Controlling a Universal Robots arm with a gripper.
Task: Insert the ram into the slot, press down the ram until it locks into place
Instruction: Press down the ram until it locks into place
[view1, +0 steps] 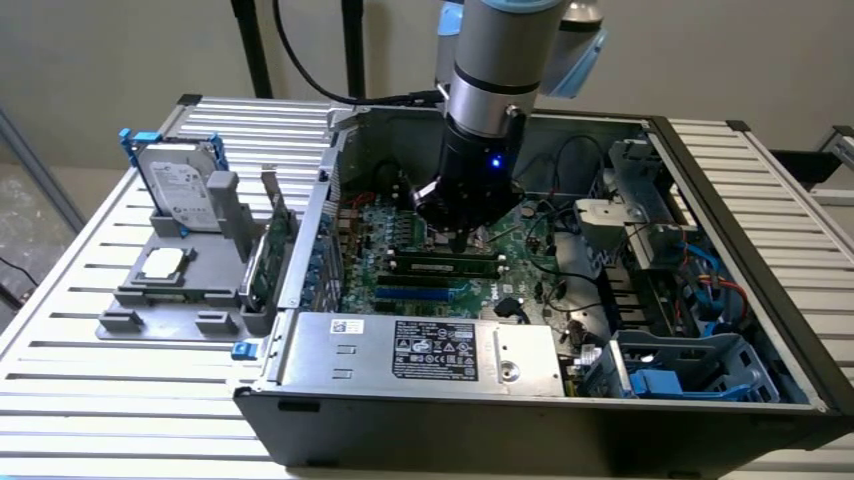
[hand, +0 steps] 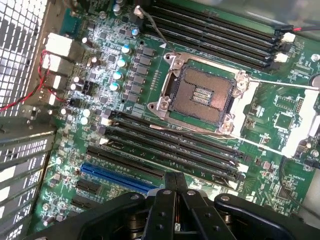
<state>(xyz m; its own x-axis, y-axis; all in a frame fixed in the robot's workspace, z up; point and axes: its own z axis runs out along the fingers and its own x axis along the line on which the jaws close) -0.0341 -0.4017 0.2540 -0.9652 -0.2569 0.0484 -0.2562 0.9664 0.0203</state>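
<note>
While the pincer (view1: 459, 240) hovers closed and empty inside the computer case (view1: 747, 290), the ram (view1: 447, 267) stands in its slot (view1: 441, 276) directly below the fingertips. Insertion appears done; whether the end clips have locked cannot be told.

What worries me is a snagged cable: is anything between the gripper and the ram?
Nothing visible does. In the exterior view the shut gripper hangs directly over the ram with no gap to be made out. The black cables lie off to the exterior view's right.
</note>
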